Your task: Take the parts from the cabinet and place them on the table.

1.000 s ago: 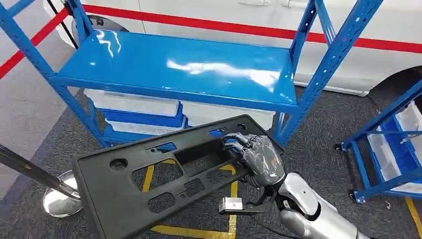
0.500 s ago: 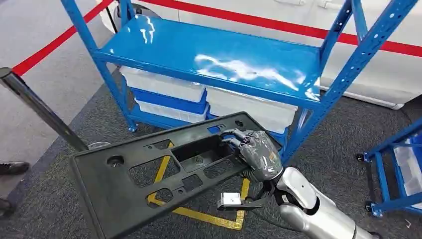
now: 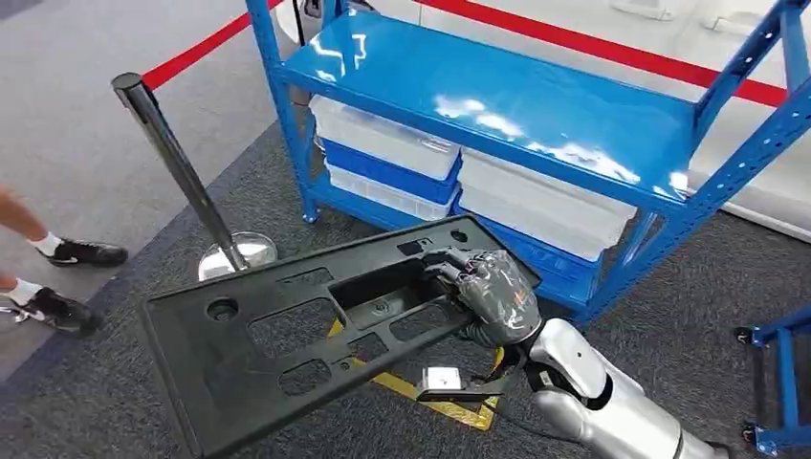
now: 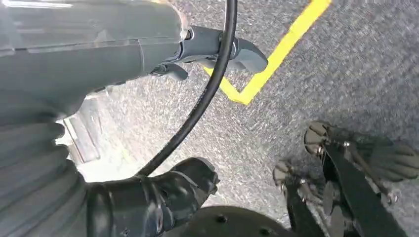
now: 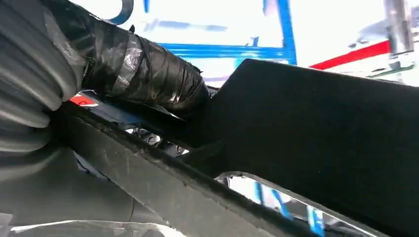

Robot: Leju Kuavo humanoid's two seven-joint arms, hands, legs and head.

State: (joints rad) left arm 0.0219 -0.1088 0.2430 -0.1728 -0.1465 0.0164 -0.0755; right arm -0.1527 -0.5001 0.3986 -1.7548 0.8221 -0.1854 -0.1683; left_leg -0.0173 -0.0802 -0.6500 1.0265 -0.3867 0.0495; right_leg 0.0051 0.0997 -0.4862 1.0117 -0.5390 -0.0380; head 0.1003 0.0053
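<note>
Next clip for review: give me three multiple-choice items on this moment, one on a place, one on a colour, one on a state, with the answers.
1. Where do the white bins sit?
A. on the top shelf
B. under the top shelf of the rack
C. on the carpet

2. What colour is the rack?
A. blue
B. green
C. orange

3. What is the right hand doing?
A. hanging free
B. pressing a bin
C. gripping the black panel

Answers: 1 B, the bins lie below the bare glossy shelf. 2 A, posts and shelf are blue. 3 C, its fingers hook into a panel opening.
</note>
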